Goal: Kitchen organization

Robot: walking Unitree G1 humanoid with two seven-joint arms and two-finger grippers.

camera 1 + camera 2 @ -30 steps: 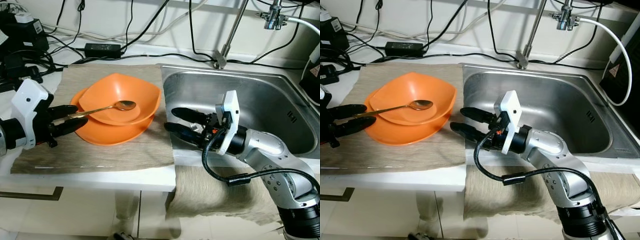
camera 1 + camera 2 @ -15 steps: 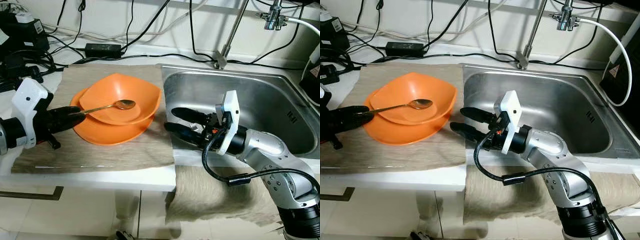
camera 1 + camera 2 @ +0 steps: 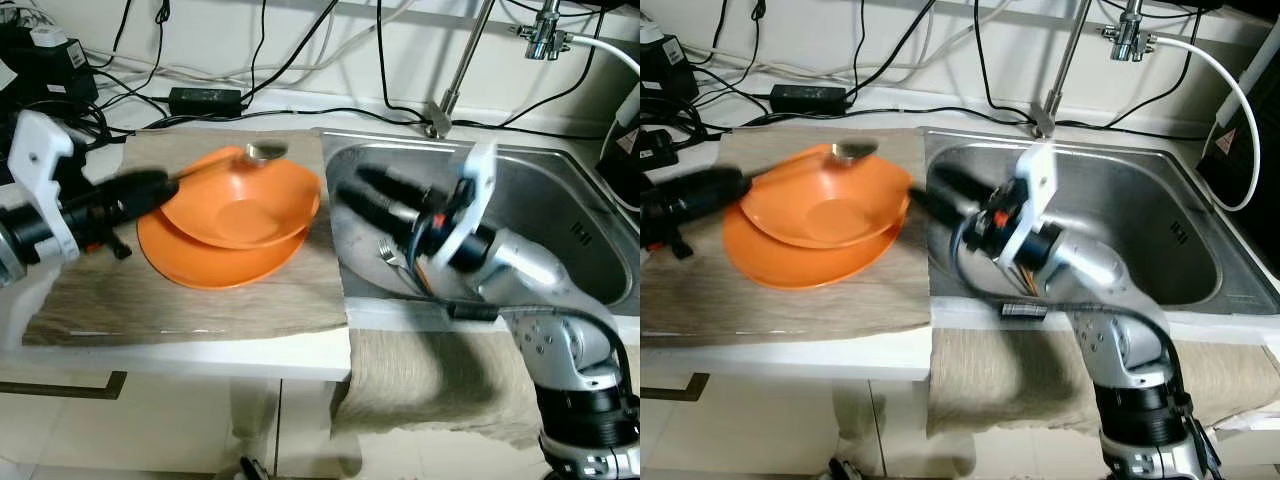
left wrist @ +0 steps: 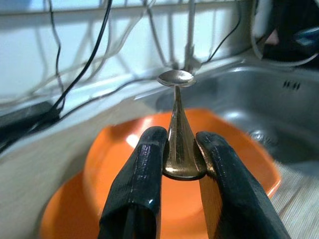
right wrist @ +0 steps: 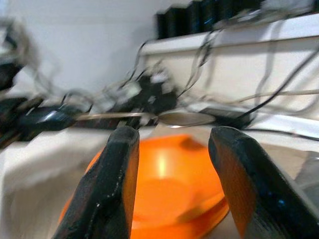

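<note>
Left wrist view: spoon (image 4: 177,127) pinched at the flared end of its handle between two black fingers (image 4: 137,186), bowl end held out over the orange dishes, pointing toward the sink. Seen from the head, left gripper (image 3: 150,188) hovering above the left edge of the stacked dishes, clamped on the handle, spoon bowl lifted near the far rim of the upper dish, touching nothing below as far as can be judged.

Handling, as a judgement: thin polished metal, light and stiff, not fragile, but slick; a grip at the very end of the handle leaves a long lever, so likely to pivot or slip if swung quickly. Better held nearer mid-handle, across the flat faces, as here on the widened part.

Containers: upper orange bowl (image 3: 245,200) nested on a wider orange plate (image 3: 200,262), both resting on the woven mat (image 3: 150,305) left of the sink (image 3: 560,195). Bowl apparently bare inside. Probably plastic, light, liable to slide on the mat if nudged. In the steel basin, a metal fork (image 3: 392,262) near the front wall.

Right gripper (image 3: 375,195) raised over the sink's left edge, motion-blurred, fingers (image 5: 112,184) spread wide and holding nothing, aimed toward the bowl and spoon.
</note>
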